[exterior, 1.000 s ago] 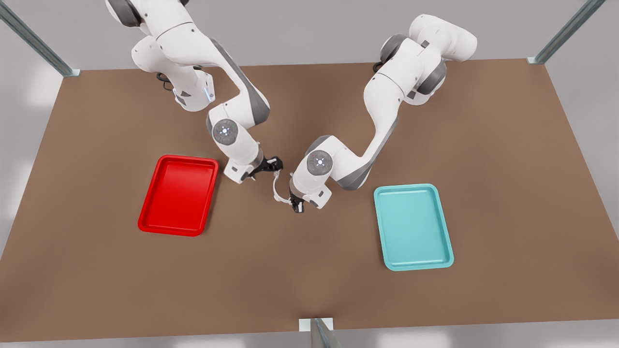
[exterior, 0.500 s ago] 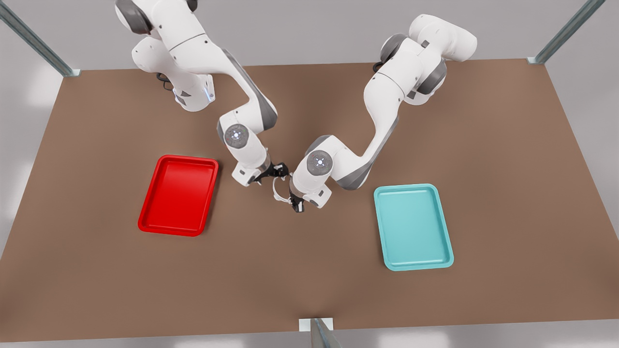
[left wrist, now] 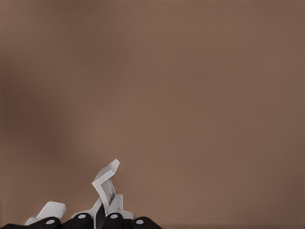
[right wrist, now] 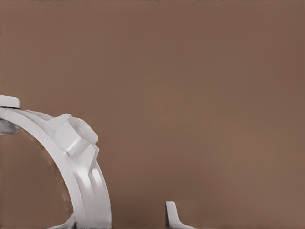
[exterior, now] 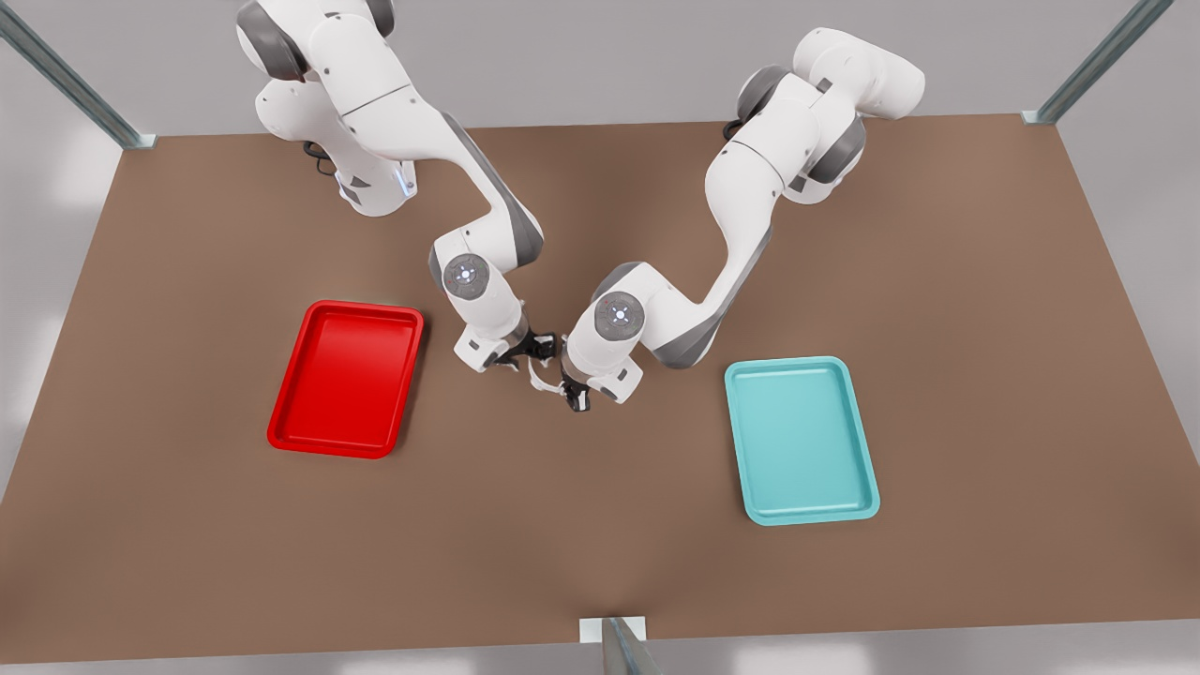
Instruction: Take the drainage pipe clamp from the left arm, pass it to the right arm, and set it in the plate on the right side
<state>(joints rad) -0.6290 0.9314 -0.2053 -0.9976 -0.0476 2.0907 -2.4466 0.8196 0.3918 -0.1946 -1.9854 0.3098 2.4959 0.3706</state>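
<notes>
The drainage pipe clamp (exterior: 536, 377) is a thin white half-ring held up over the table's middle. My left gripper (exterior: 574, 399), on the arm at the front view's right, is shut on its lower end. In the left wrist view the clamp (left wrist: 106, 183) rises from between the black fingers (left wrist: 114, 221). My right gripper (exterior: 542, 346), on the arm at the front view's left, is open at the clamp's upper end. In the right wrist view the clamp's arc (right wrist: 78, 162) passes close by, beside one fingertip (right wrist: 172, 214). The red plate (exterior: 345, 380) lies empty at the front view's left.
A teal tray (exterior: 802, 441) of like size lies at the front view's right, empty. The brown table (exterior: 600, 525) is bounded by metal frame posts at its corners and at the middle of its near edge (exterior: 614, 642).
The right arm has swung toward the table's middle, carrying its gripper down and to the front view's right onto the clamp's upper end. The left arm and the clamp have stayed put.
</notes>
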